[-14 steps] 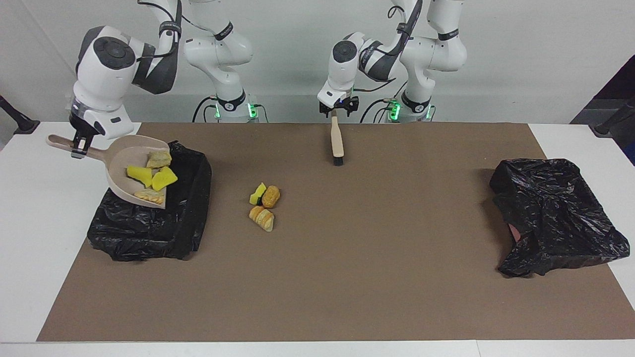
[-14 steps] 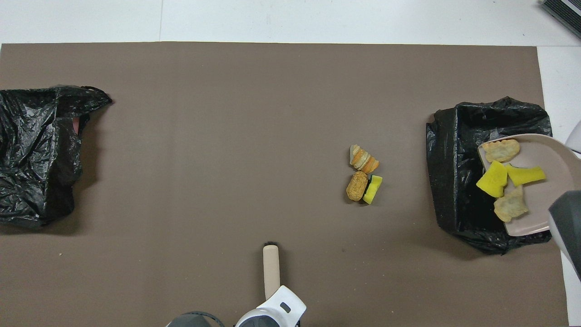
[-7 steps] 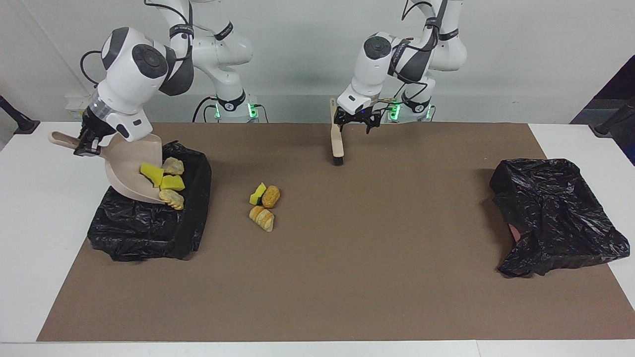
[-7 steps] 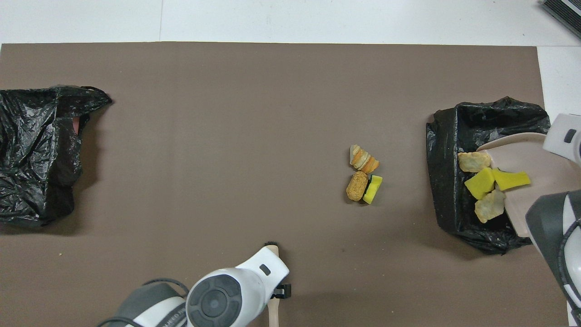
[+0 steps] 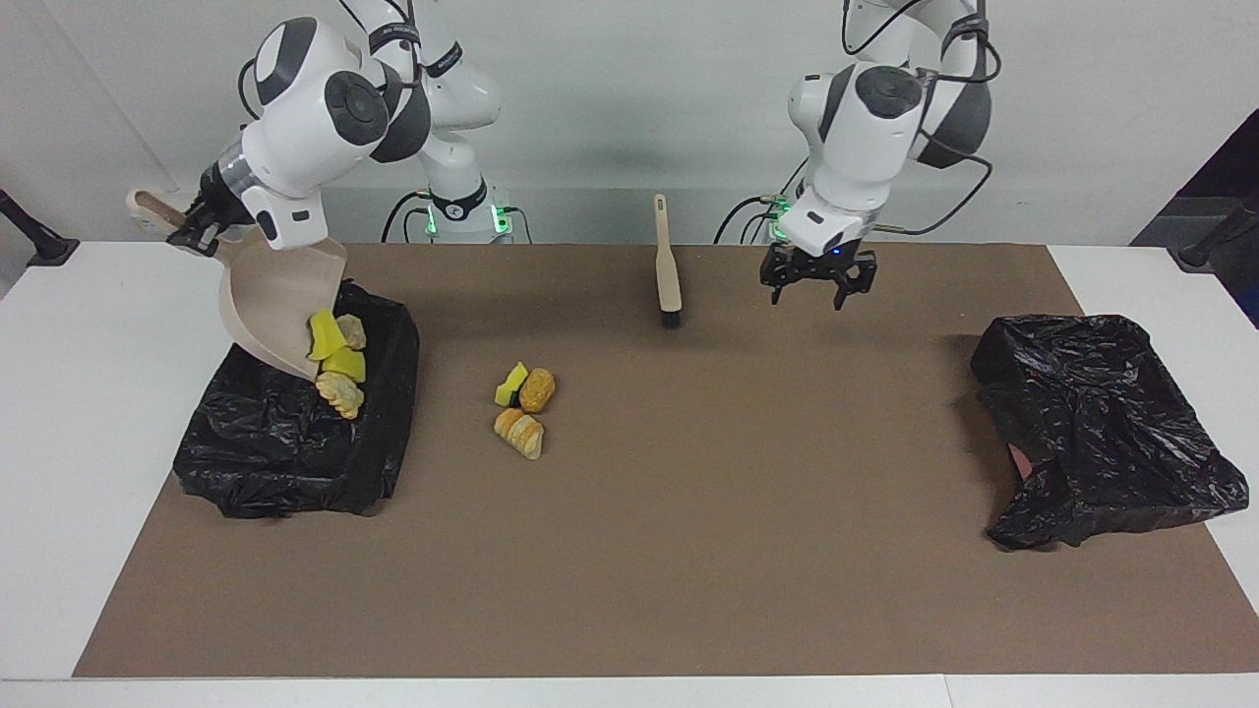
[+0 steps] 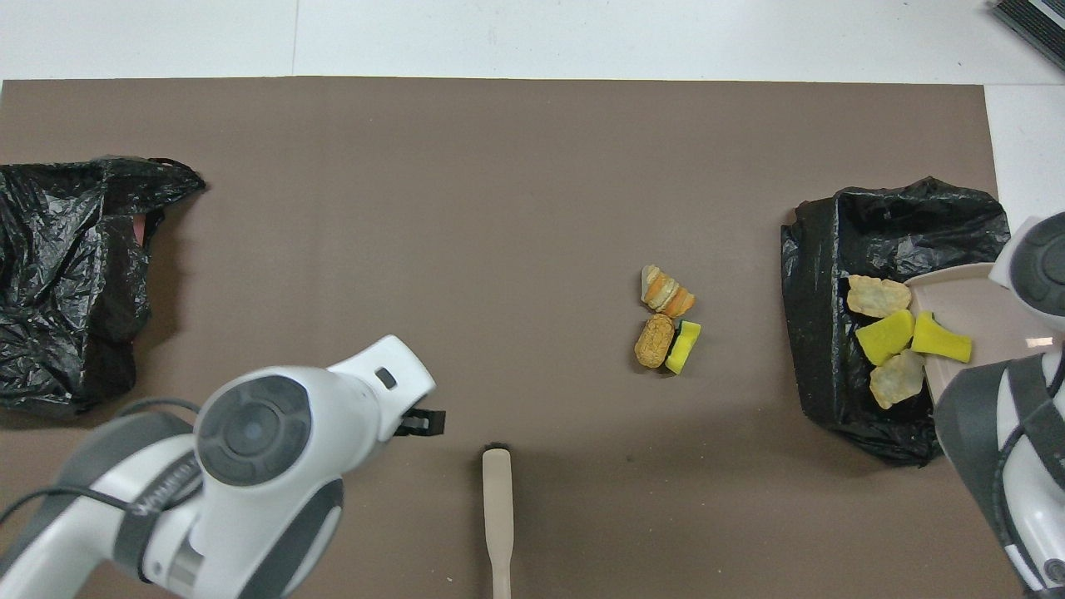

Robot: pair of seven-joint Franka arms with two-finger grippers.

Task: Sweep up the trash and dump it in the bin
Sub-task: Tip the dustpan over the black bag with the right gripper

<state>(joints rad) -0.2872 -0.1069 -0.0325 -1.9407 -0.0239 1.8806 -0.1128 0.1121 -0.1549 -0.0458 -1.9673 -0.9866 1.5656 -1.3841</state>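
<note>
Brush [image 5: 668,265]: lying on the table [image 5: 689,551], upper centre of the facing view.
Left tool [image 5: 818,283]: hanging over the mat, fingers apart, gripping nothing.
Right tool [image 5: 200,228]: clamping the dustpan [image 5: 270,305] handle, upper left, tilting it.
Trash, four bits [image 5: 336,364]: sliding into the black-lined bin [image 5: 285,442].
Trash, three bits [image 5: 523,405]: sitting on the mat, centre-left.

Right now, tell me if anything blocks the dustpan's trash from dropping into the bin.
Nothing visible does. The right gripper tips the dustpan over the black-lined bin; four trash pieces slide off its lip into the open bag.
</note>
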